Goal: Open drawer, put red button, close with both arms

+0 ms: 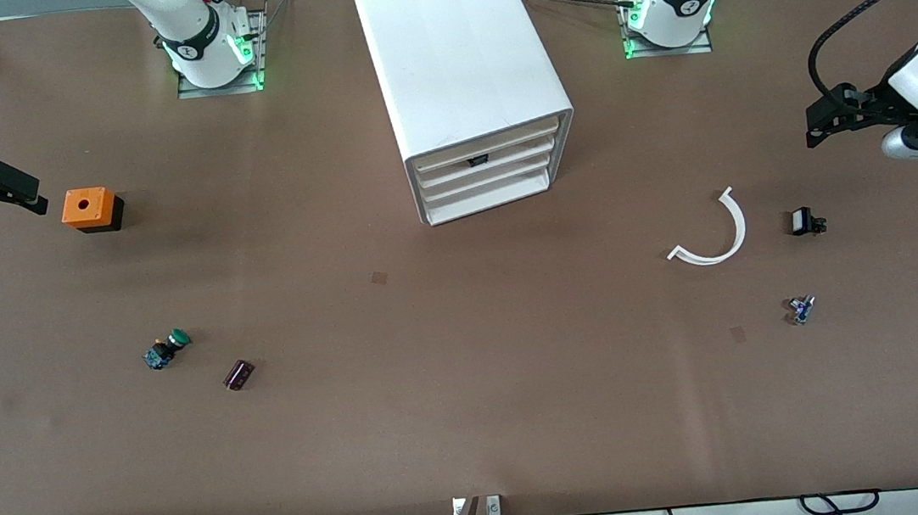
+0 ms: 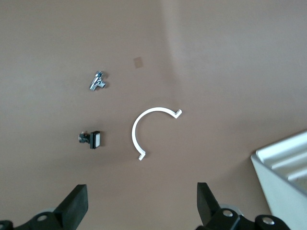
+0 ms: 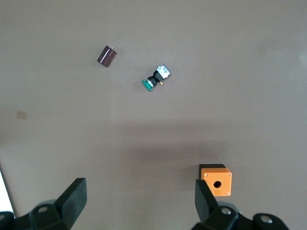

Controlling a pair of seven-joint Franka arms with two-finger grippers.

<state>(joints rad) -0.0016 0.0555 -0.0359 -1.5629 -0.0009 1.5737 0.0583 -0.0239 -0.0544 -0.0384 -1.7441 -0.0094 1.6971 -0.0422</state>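
The white four-drawer cabinet (image 1: 460, 61) stands at the table's middle, between the arm bases. All its drawers look shut, the second from the top (image 1: 500, 165) included; a small dark spot shows at its upper edge. A corner of the cabinet shows in the left wrist view (image 2: 283, 167). The red button is not in view. My left gripper (image 1: 824, 121) (image 2: 140, 201) hangs open and empty over the left arm's end of the table. My right gripper (image 1: 12, 189) (image 3: 139, 196) hangs open and empty over the right arm's end, beside an orange box.
Toward the right arm's end lie the orange box (image 1: 90, 209) (image 3: 216, 180), a green-capped button (image 1: 168, 348) (image 3: 156, 77) and a maroon cylinder (image 1: 238, 374) (image 3: 106, 55). Toward the left arm's end lie a white arc (image 1: 713, 235) (image 2: 148, 130), a black part (image 1: 805, 221) (image 2: 91, 139) and a small metal part (image 1: 801, 309) (image 2: 98, 80).
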